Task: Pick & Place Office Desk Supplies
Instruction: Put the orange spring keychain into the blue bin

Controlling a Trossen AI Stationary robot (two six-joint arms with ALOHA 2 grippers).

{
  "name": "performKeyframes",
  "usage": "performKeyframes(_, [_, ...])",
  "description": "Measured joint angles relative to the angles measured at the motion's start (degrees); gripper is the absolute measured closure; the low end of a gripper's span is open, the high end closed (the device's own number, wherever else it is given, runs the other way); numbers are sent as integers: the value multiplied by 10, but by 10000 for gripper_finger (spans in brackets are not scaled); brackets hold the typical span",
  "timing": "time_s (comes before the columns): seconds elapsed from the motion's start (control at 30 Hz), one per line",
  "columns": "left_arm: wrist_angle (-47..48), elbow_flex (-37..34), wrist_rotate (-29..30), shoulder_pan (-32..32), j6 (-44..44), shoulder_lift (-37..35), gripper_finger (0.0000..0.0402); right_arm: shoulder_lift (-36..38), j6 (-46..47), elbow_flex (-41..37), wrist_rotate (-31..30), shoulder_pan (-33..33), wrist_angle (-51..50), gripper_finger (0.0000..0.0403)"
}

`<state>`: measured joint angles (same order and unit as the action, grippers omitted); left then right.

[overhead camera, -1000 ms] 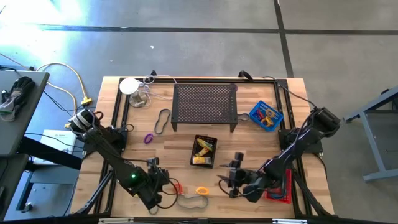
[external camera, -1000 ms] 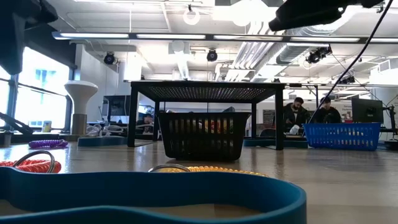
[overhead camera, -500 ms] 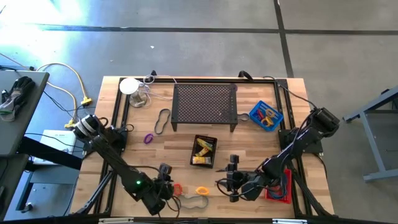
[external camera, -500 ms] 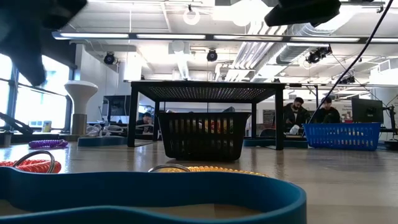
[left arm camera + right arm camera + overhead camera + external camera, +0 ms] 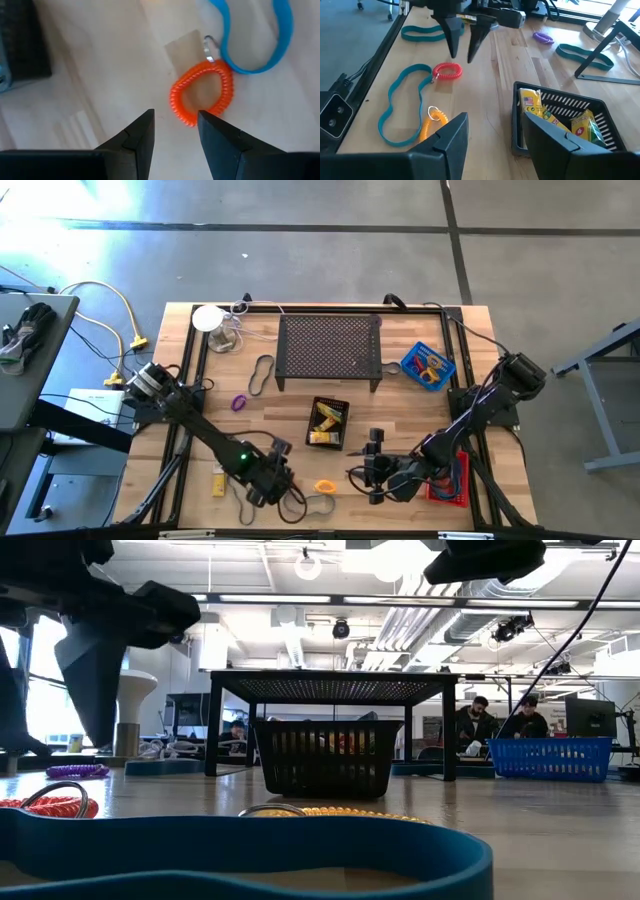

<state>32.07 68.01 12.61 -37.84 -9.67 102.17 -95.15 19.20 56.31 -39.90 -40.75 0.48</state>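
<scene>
An orange-red coiled ring (image 5: 202, 95) lies flat on the wooden table near its front edge, touching a blue band loop (image 5: 255, 35). My left gripper (image 5: 175, 120) hangs open just above the ring, fingers pointing steeply down, touching nothing; the right wrist view shows it (image 5: 462, 45) over the ring (image 5: 447, 71). A yellow coiled ring (image 5: 325, 487) lies to the right of it. My right gripper (image 5: 372, 465) waits open and empty in the air right of the yellow ring. A black basket (image 5: 328, 423) holds yellow packets (image 5: 532, 102).
The black perforated stand (image 5: 330, 350) is at the back, a blue basket (image 5: 427, 365) right of it, a red basket (image 5: 450, 480) under my right arm. A purple ring (image 5: 239, 402), a band loop (image 5: 262, 373) and a yellow packet (image 5: 218, 480) lie at the left.
My left gripper has moved toward the table's right edge and down to just over the orange-red ring, rolling about its own axis, and stays open. The yellow packet it covered now shows.
</scene>
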Motion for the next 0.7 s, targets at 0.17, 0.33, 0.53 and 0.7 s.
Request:
performKeyframes(0.17, [1, 0, -14, 3, 59, 0, 259, 0, 0, 0, 0, 0, -1, 227])
performKeyframes(0.33, [0, 0, -16, 3, 97, 0, 259, 0, 5, 0, 0, 0, -2, 227])
performKeyframes(0.53, [-9, 0, -19, 3, 85, 2, 259, 0, 7, 0, 0, 0, -2, 227])
performKeyframes(0.7, [-11, 0, -18, 5, 84, 5, 259, 0, 7, 0, 0, 0, -1, 227])
